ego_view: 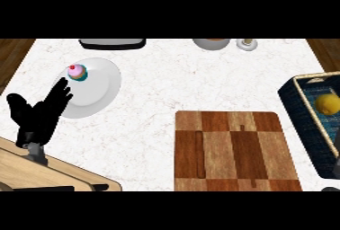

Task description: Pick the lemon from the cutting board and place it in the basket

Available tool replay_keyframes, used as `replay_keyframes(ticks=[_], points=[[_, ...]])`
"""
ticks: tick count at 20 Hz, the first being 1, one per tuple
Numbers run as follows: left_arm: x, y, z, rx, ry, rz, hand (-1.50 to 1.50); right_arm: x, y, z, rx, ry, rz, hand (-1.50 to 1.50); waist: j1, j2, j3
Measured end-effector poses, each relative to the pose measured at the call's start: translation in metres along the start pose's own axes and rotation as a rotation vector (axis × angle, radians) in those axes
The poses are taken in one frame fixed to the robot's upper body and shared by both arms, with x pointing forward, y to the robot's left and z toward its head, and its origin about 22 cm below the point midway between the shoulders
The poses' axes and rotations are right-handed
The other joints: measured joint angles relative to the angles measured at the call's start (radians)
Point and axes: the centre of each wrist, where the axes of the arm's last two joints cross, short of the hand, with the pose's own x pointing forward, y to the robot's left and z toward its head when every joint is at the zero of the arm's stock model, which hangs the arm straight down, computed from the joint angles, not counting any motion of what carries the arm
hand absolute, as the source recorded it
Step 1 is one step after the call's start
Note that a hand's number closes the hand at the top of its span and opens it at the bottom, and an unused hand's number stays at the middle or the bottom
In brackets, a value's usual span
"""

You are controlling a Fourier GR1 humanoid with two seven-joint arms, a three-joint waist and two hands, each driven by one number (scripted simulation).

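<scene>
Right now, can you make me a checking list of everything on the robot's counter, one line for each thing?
Surface: white marble counter.
Job's things: lemon lies inside the basket at right; cutting board bare.
Clutter: cupcake on a white plate; dark tray, bowl and small jar along the far edge.
Hands: left hand open at left, fingers up; right hand not in view.
Cables: nothing seen.
Surroundings: wooden floor beyond the counter; wooden piece at lower left.

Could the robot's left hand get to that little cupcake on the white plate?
Probably yes. The left hand is open, its fingertips over the plate edge, just below the cupcake. Nothing lies between them.
</scene>
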Motion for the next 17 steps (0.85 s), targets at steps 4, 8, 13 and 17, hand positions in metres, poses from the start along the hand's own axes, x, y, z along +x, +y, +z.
replay_keyframes(ticks=[4,8,13,17], points=[[-0.004,0.003,0.004,0.015,-0.001,-0.006,0.0,-0.004,-0.027,-0.01,-0.096,0.062,-0.124,-1.5,-0.009,-0.007,0.001],[-0.005,0.002,0.005,0.032,0.006,-0.004,0.0,-0.018,-0.062,-0.008,-0.15,0.132,-0.229,-1.5,-0.023,-0.013,0.001],[-0.007,0.005,0.008,0.031,0.016,0.0,0.0,-0.053,-0.115,0.0,-0.13,0.19,-0.299,-1.5,-0.034,-0.017,0.0],[-0.007,0.008,0.006,0.03,0.018,0.009,0.0,-0.083,-0.156,0.005,-0.073,0.189,-0.299,-1.5,-0.037,-0.017,0.0]])
